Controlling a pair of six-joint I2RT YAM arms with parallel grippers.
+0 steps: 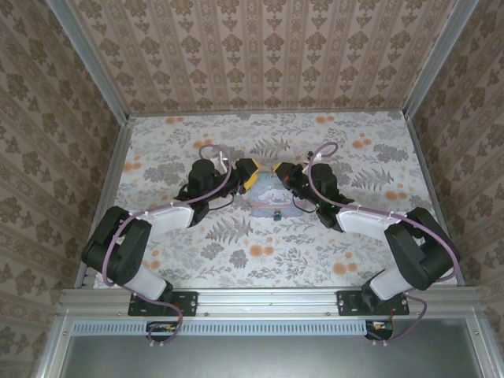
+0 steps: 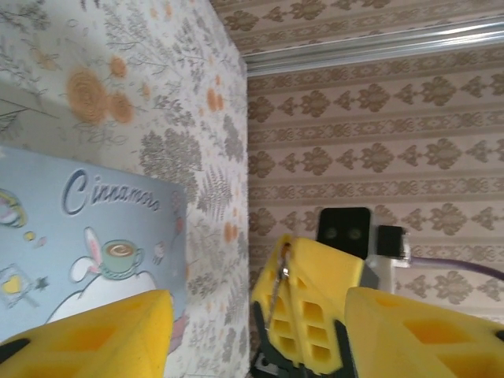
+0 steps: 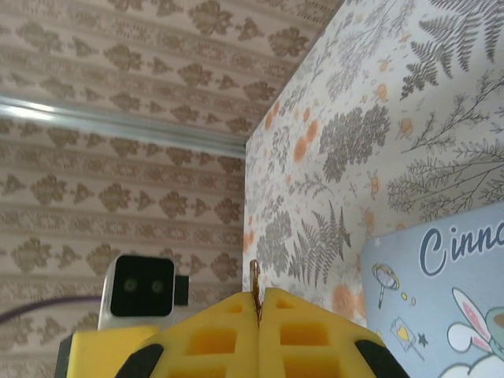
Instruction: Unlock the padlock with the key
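Right wrist view: right gripper (image 3: 258, 305) pinches the key (image 3: 256, 277) beside the tin (image 3: 441, 307), left gripper (image 2: 256, 335) spread wide across it, probably to take the key from the right gripper.

Crowded at the middle of the floral-printed tabletop (image 1: 236, 260): pale blue cartoon-printed square tin (image 1: 268, 198), with a tiny bluish-teal padlock (image 1: 278, 214) at its 6 o'clock edge. Hemmed in at 11 o'clock by the yellow-padded left gripper (image 1: 252, 175), jaws spread wide, and at 1 o'clock by the yellow-padded right gripper (image 1: 282, 170), pads pinched on a thin brown metal key (image 3: 256, 282). Leaves only a narrow gap between the two. Open cloth at 12 o'clock up to the rear patterned-wallpaper wall (image 1: 260, 47), and at 6 o'clock between the arms. Walled likewise at 3 and 9 o'clock.
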